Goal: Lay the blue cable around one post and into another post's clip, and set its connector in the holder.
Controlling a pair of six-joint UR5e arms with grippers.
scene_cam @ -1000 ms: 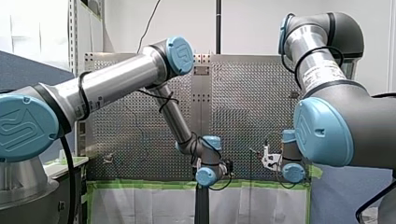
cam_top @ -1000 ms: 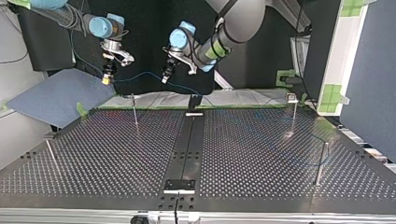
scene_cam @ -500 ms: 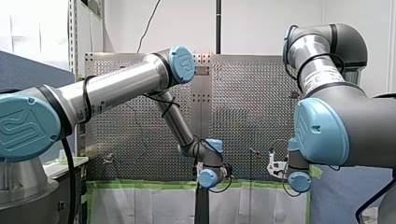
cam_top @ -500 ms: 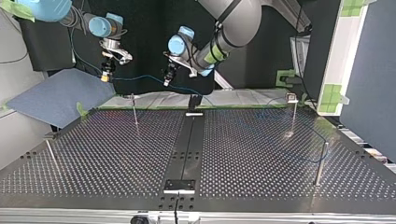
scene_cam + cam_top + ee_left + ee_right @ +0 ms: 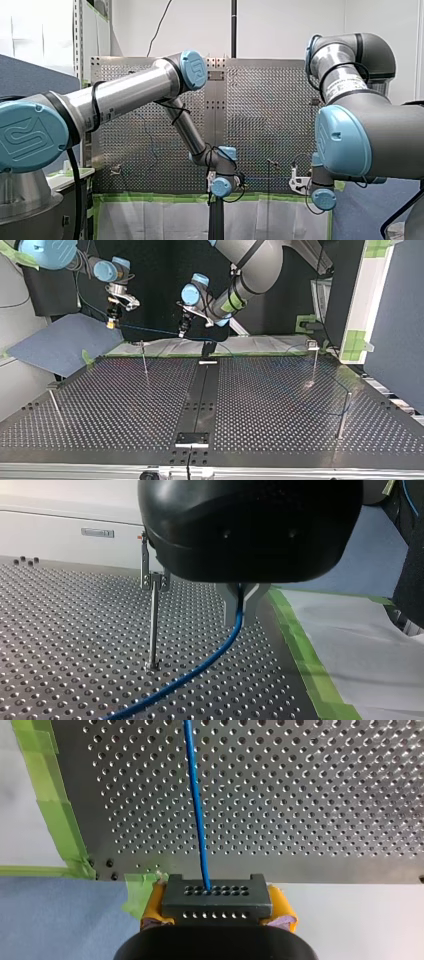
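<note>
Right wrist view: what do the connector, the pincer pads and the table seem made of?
The connector: dark grey matte moulded plastic, likely, with rows of pin holes. The pads: yellow, soft-looking, probably rubber or foam. The table: metal sheet, dull silvery sheen, perforated.

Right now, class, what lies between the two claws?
Only the thin blue cable, strung from my right claw to my left claw, in the top view.

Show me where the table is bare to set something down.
Top view: bare plate between the clip post, the edge post and the centre strip. Crowded at the far edge, where my left gripper and my right gripper hold the blue cable taut; slack trails among the view's right posts.
</note>
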